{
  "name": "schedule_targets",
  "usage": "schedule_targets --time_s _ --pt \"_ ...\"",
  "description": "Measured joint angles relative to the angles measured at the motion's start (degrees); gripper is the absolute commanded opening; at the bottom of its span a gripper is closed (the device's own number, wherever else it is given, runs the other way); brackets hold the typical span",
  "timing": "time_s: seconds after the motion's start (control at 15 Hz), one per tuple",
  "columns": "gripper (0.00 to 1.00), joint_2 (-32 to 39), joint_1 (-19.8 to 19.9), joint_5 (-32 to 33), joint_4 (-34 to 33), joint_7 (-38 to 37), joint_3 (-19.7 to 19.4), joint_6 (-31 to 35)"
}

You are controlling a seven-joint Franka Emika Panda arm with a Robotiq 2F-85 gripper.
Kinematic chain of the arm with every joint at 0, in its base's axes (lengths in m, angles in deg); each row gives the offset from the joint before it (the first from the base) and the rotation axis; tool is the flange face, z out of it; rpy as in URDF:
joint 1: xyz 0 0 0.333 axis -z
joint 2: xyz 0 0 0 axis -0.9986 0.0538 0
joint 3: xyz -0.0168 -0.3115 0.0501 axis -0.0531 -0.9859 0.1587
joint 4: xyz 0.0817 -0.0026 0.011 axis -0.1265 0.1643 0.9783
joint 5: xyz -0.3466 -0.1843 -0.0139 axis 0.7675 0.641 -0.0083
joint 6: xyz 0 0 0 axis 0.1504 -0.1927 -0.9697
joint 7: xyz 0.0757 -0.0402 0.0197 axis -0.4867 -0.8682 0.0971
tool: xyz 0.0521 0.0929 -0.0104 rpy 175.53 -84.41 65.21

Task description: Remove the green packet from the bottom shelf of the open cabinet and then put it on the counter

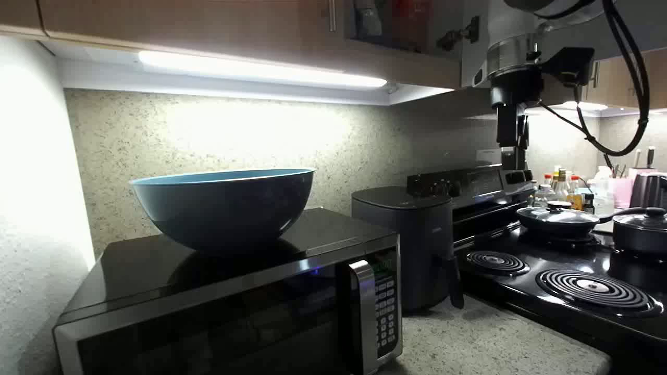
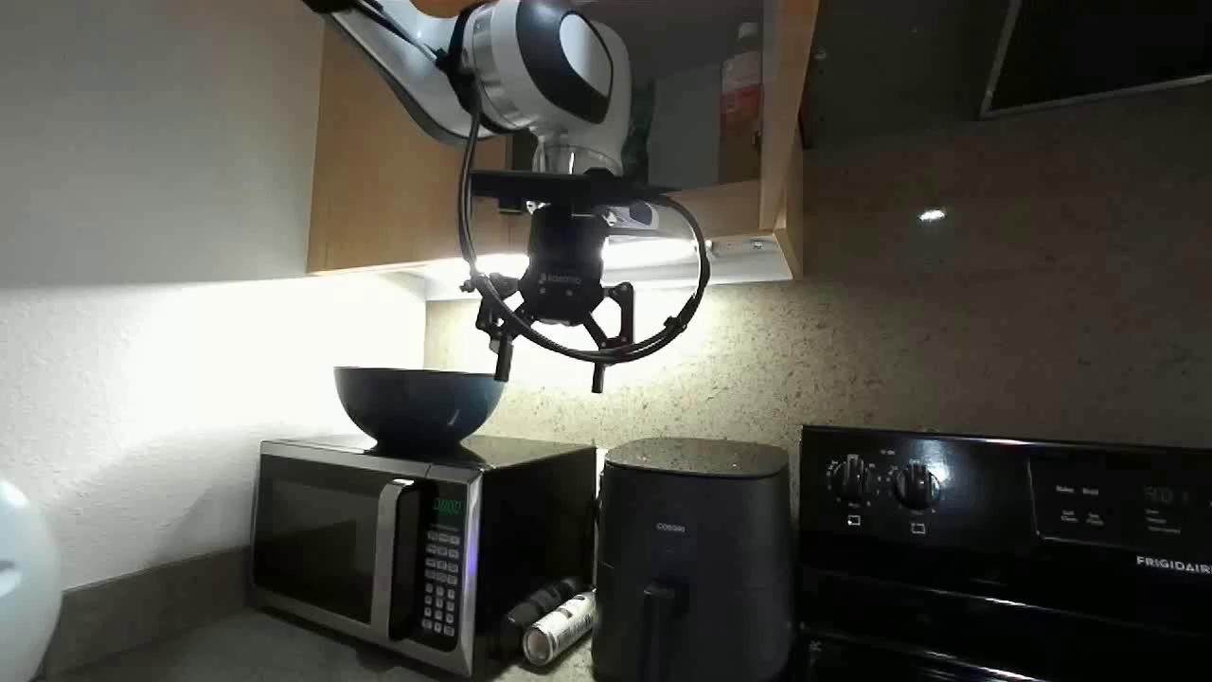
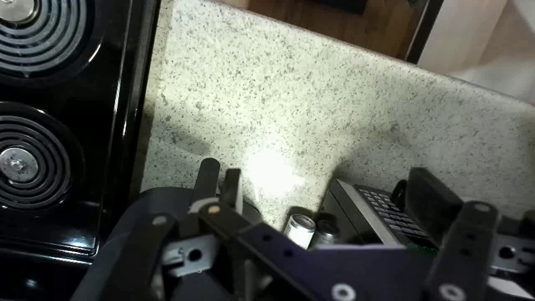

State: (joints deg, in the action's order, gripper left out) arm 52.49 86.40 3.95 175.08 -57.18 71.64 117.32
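The wall-hung cabinet [image 1: 208,26] stands open at one side in both exterior views [image 2: 407,208]. The front edge of its bottom shelf [image 2: 724,206] shows. I cannot make out the green packet for certain. A dim dark-green shape [image 2: 640,123] shows inside the cabinet, partly hidden by the arm; I cannot tell what it is. My gripper [image 2: 551,372] points down below cabinet level, in front of it. Its fingers are apart with nothing between them, as the wrist view [image 3: 326,184] also shows. The speckled counter [image 3: 292,83] lies below the gripper and also shows in an exterior view [image 1: 484,338].
A black microwave [image 2: 322,530] with a blue bowl [image 2: 417,403] on top stands left of an air fryer [image 2: 696,549]. A white can [image 2: 559,630] and a dark one lie between them. The stovetop [image 1: 547,260] adjoins the counter. A red-labelled bottle [image 2: 741,95] stands in the cabinet.
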Motion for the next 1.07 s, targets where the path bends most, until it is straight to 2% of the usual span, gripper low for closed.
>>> schedule_targets --time_s 0.47,0.87,1.07 --pt "1.00 -0.21 -0.29 0.00 -0.76 0.04 1.20 0.00" --pt "1.00 -3.16 -4.84 -2.12 -6.50 0.07 5.44 -0.13" --pt "1.00 -5.54 -6.42 -4.41 -9.56 0.07 6.57 2.63"
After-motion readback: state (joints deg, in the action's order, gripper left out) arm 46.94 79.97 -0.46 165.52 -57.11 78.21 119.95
